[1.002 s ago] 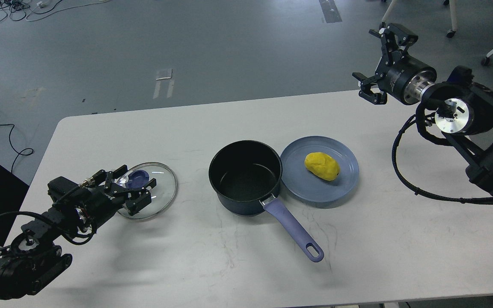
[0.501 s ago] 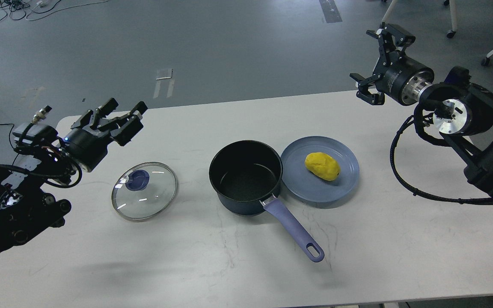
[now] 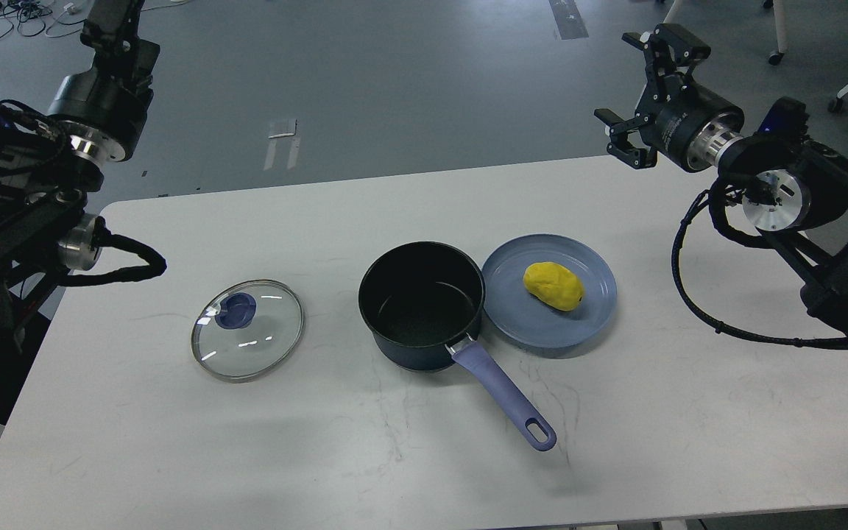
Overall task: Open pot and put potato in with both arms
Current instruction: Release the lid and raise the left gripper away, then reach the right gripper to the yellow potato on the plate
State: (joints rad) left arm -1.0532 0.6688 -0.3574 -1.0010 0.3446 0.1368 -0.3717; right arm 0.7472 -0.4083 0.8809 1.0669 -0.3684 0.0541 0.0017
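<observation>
The dark pot (image 3: pixel 422 305) with a purple handle stands open and empty at the table's middle. Its glass lid (image 3: pixel 248 329) with a blue knob lies flat on the table to the pot's left. The yellow potato (image 3: pixel 554 285) lies on a blue plate (image 3: pixel 586 324) touching the pot's right side. My right gripper (image 3: pixel 636 92) is open and empty, held in the air above the table's far right edge, beyond the plate. My left arm's wrist (image 3: pixel 93 110) is raised at the far left; its gripper runs out of the top edge, so its fingers show only in part.
The white table (image 3: pixel 689 442) has its far edge just behind the pot and plate. Cables (image 3: pixel 711 316) hang from my right arm over the table's right side. A black cable loop (image 3: pixel 137 269) from my left arm hangs over the table's left corner.
My left arm has let go of the lid's knob and risen up and back to the far left, away from the lid. My right gripper has shifted slightly left and up.
</observation>
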